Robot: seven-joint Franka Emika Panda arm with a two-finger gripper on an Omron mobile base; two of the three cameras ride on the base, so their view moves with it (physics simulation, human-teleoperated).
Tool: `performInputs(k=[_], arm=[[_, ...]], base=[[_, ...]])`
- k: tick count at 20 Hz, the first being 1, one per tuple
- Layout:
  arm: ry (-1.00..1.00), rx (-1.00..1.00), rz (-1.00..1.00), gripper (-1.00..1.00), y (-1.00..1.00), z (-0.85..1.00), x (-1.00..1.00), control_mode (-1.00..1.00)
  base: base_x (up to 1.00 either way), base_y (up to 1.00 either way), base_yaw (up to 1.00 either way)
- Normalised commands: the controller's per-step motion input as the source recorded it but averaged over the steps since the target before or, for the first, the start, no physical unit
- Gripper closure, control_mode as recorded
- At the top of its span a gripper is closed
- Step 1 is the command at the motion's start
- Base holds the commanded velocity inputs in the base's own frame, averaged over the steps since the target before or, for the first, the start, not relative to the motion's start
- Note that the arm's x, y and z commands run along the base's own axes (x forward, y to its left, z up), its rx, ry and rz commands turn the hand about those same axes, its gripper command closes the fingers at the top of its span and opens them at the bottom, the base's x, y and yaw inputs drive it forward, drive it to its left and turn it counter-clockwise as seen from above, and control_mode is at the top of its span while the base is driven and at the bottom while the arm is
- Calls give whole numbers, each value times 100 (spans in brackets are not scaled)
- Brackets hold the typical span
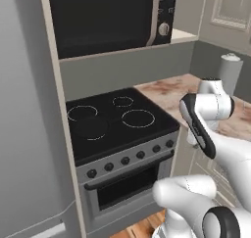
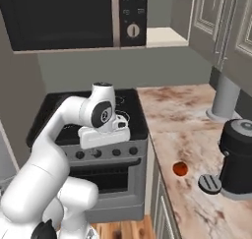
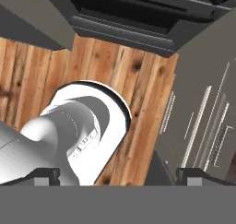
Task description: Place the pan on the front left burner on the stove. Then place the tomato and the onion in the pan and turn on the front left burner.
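I see the black glass stove (image 1: 117, 119) top, smooth and shiny, with a grey metal front (image 1: 128, 169). The pale brown stone surface (image 2: 187, 134) looks polished and blotchy. The small red-orange ball tomato (image 2: 180, 168) looks smooth. The brown plank floor (image 3: 115, 75) is knotty wood. My arm's white shell looks like glossy plastic.

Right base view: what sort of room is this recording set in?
A rendered home kitchen, by all signs: a black glass stove with a knob row and oven door, a microwave built in above it, and a marble-look counter beside it.
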Motion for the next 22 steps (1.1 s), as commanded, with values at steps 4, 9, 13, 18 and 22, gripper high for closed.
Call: performInputs(k=[4,9,13,18,22], arm=[[0,0,0,-100,0,0,0,100],[0,0,0,-100,0,0,0,100],[0,0,0,-100,0,0,0,100],[0,0,0,-100,0,0,0,100],[0,0,0,-100,0,0,0,100]], base=[[0,-16,-51],[0,-6,-47],[30,0,-22],[47,0,-11],[56,0,-10]])
